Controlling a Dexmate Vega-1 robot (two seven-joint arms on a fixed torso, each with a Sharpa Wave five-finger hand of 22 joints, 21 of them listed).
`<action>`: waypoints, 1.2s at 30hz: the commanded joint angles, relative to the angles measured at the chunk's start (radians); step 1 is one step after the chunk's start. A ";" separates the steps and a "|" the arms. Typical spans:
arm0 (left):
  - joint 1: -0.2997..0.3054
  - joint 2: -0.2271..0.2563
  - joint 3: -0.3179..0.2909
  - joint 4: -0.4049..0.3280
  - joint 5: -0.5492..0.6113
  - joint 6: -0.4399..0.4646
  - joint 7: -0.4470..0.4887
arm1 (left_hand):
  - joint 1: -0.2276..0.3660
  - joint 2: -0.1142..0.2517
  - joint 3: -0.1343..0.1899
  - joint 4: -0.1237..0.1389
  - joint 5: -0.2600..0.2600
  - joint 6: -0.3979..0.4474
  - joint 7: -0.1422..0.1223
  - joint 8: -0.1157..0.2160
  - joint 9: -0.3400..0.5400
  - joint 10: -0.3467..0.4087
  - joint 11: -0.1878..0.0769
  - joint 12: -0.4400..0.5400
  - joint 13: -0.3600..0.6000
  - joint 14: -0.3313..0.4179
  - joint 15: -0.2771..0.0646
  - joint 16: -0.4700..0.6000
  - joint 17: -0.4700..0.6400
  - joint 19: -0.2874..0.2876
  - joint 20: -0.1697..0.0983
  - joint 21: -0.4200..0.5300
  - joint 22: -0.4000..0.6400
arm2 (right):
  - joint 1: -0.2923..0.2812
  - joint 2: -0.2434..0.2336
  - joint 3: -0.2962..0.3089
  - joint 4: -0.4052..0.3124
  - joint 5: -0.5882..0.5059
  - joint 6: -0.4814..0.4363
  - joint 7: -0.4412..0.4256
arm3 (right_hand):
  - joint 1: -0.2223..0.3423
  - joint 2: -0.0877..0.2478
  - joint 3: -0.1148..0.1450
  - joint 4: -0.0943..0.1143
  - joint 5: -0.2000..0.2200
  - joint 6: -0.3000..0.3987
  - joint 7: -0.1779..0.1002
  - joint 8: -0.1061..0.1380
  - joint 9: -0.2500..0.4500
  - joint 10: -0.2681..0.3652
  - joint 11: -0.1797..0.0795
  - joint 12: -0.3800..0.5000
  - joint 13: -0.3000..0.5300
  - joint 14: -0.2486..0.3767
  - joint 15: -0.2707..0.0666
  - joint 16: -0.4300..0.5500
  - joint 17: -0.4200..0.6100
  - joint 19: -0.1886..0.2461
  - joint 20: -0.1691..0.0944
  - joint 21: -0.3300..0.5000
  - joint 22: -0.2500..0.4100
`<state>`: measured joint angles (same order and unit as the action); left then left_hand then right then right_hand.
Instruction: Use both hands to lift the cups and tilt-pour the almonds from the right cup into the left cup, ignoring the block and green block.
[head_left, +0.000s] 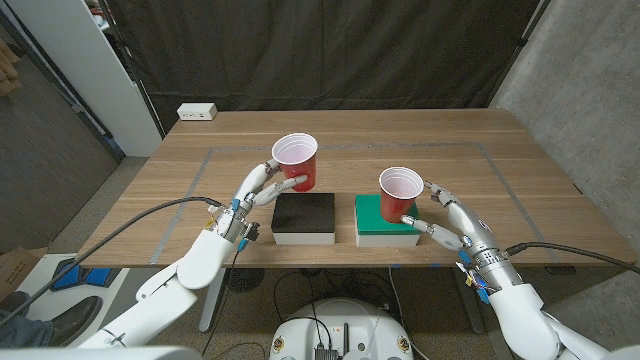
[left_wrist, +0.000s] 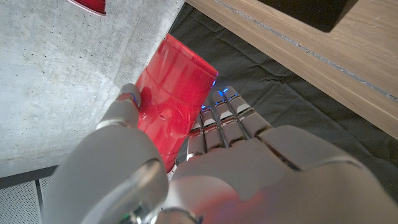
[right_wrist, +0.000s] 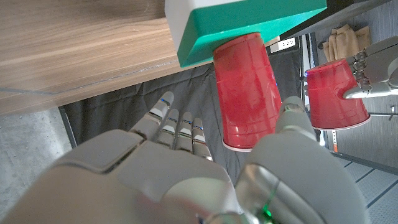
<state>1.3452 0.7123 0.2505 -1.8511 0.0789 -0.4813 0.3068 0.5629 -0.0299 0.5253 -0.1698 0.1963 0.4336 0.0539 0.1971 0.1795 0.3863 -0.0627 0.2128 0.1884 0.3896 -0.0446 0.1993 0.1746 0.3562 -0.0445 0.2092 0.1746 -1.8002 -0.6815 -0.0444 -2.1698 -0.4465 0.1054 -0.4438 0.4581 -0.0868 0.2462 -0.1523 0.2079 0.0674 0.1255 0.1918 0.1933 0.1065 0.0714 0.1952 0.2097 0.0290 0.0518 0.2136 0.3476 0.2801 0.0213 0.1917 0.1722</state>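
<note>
- The left cup (head_left: 296, 161) is red plastic with a white inside, upright and lifted above the black block (head_left: 304, 219); the left hand (head_left: 252, 200) holds it, fingers on one side and thumb on the other.
- The right cup (head_left: 399, 194), also red with a white inside, stands upright on the green block (head_left: 385, 221); its contents cannot be made out.
- The right hand (head_left: 447, 225) is spread wide around that cup, thumb and fingers on either side; whether they touch it I cannot tell.
- Both blocks sit just beside each other near the worktop's (head_left: 180, 210) front edge, at mid-width.
- Bare wood lies open toward the far edge and both side edges.
</note>
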 joint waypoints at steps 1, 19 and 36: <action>0.009 -0.003 -0.012 -0.005 0.006 -0.006 0.003 | 0.015 0.002 -0.006 0.001 0.005 0.008 -0.003 0.000 0.004 0.009 0.001 -0.001 0.003 0.009 -0.051 -0.003 0.004 0.007 -0.055 -0.004 0.002 | 0.068 -0.016 -0.058 0.027 0.000 -0.008 -0.012 | 0.004 -0.006 -0.001 0.001 0.004 0.004 0.026 0.007 0.002 0.008 0.007 0.007 0.000 0.007 0.011 0.007 0.003 0.004 0.007 0.004 0.004; 0.004 -0.007 -0.007 -0.003 0.000 0.008 -0.008 | 0.022 0.006 -0.009 0.000 0.006 0.011 0.001 -0.001 0.004 0.013 0.003 -0.002 0.003 0.014 -0.046 -0.002 0.004 0.010 -0.050 -0.004 0.002 | 0.132 -0.053 -0.117 0.063 0.026 -0.009 -0.033 | 0.009 -0.006 0.000 0.000 0.007 0.016 0.030 0.013 0.002 0.026 0.009 0.014 0.000 0.025 0.010 0.014 0.001 0.021 0.012 0.010 0.004; -0.008 -0.009 -0.002 -0.008 0.001 0.030 -0.005 | 0.026 0.009 -0.013 0.001 0.007 0.012 -0.001 -0.002 0.005 0.015 0.003 -0.004 0.003 0.020 -0.046 -0.001 0.004 0.012 -0.046 -0.004 0.003 | 0.220 -0.070 -0.184 0.125 0.053 0.013 -0.059 | 0.013 -0.006 0.001 0.001 0.009 0.030 0.020 0.018 0.002 0.037 0.002 0.017 -0.001 0.037 0.005 0.018 0.000 0.033 0.008 0.013 0.004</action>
<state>1.3433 0.7049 0.2453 -1.8549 0.0794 -0.4657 0.2995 0.5798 -0.0233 0.5158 -0.1686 0.1962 0.4336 0.0539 0.1969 0.1790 0.3948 -0.0611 0.2128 0.1883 0.4004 -0.0411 0.1993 0.1745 0.3597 -0.0409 0.2092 0.1745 -1.6344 -0.7382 -0.1879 -2.0821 -0.4095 0.1031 -0.4854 0.4635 -0.0919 0.2463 -0.1523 0.2086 0.0854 0.1254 0.2042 0.1932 0.1359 0.0747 0.2084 0.2097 0.0526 0.0570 0.2257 0.3479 0.3039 0.0300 0.1973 0.1748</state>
